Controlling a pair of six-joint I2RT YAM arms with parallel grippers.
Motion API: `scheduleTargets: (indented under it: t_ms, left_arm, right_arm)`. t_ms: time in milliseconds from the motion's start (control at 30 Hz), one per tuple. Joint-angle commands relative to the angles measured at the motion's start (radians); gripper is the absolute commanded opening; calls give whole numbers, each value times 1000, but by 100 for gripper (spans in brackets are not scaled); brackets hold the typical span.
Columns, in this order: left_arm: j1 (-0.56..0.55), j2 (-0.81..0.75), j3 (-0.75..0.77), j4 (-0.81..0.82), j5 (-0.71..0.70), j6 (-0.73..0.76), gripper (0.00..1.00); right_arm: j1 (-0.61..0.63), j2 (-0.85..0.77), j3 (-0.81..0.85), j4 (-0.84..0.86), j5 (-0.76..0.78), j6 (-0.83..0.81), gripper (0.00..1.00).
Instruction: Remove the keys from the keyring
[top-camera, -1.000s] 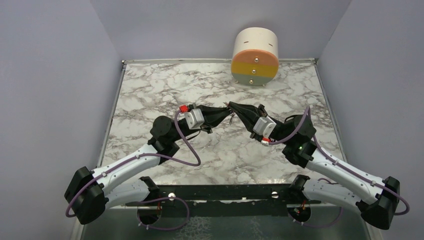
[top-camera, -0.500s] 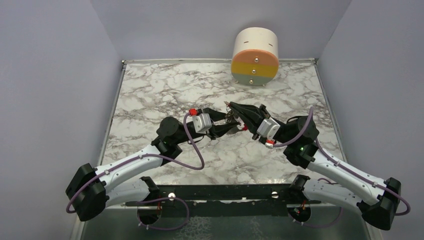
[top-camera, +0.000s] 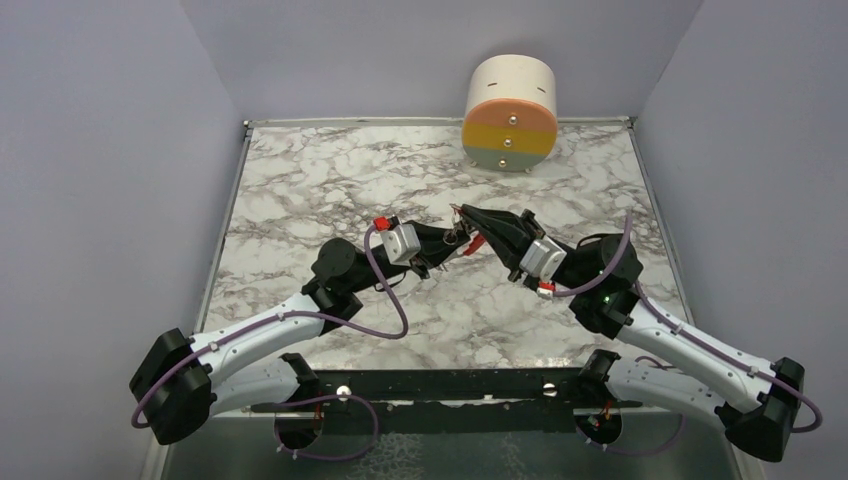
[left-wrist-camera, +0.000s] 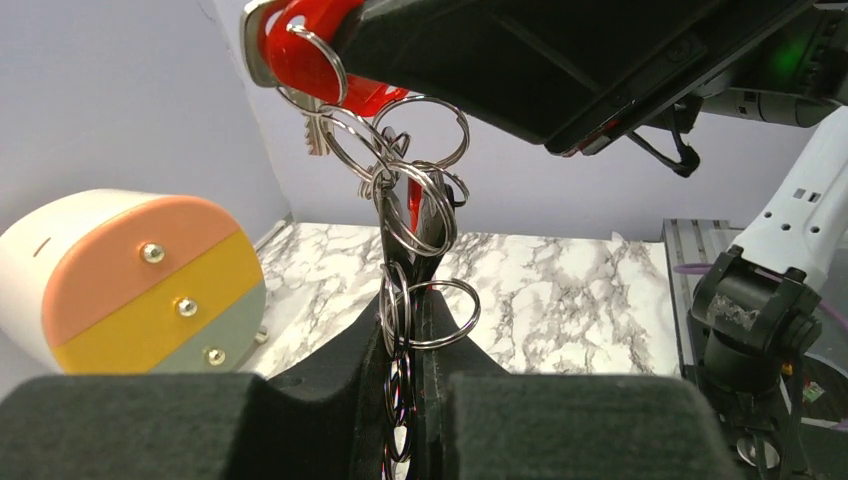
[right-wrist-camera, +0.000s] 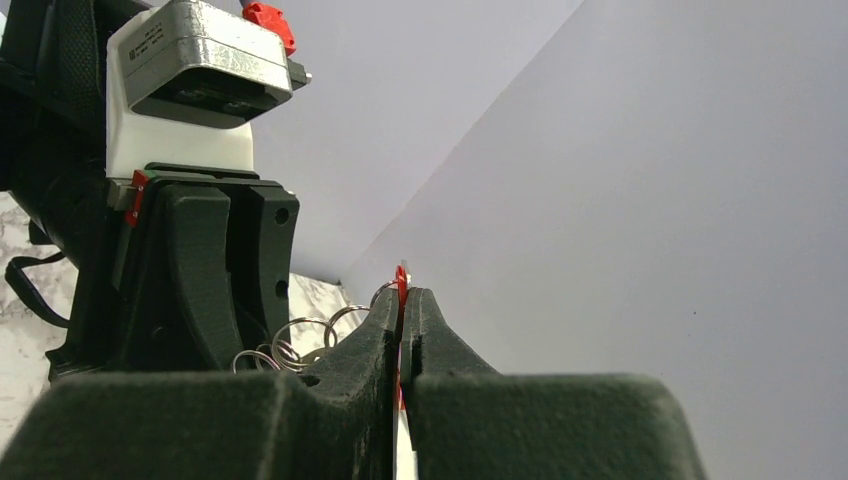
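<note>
**Item count: table, arms, keyring, container**

We count one marble table (top-camera: 300, 180), two arms (left arm (top-camera: 250, 335), right arm (top-camera: 690, 345)) and two grippers (left gripper (left-wrist-camera: 412, 296), right gripper (right-wrist-camera: 403, 300)). One keyring (left-wrist-camera: 405, 215) comprises one red clip (left-wrist-camera: 300, 45) and at least six silver rings (left-wrist-camera: 432, 128); overlap prevents a firm total. We confirm one key (left-wrist-camera: 312, 130) by its toothed blade; any others are indistinguishable among the rings. One round container (top-camera: 510, 110) bears three coloured bands and three knobs (left-wrist-camera: 187, 306). Purple cables (top-camera: 384, 290): two.

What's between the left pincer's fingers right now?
Linked silver rings of the keyring drop between the left pincer's fingers, which hide the lower links. The right pincer clamps the red piece above.
</note>
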Motion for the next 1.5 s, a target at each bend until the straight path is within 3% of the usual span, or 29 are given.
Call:
scheduleTargets:
  t_ms: [0, 200, 500, 1467]
  left_arm:
    - [-9, -8, -7, -4, -49, -12, 0]
    - [-10, -12, 0, -73, -253, -3, 0]
    - [-8, -8, 17, -123, -404, 16, 0]
    - [-9, 17, 55, -143, -510, 57, 0]
  right_arm:
    - [4, -27, 27, 78, -9, 15, 2]
    - [4, -61, 10, 83, -7, 32, 2]
    - [4, -93, -1, 67, -9, 52, 2]
    - [4, -40, 12, 53, -174, 248, 2]
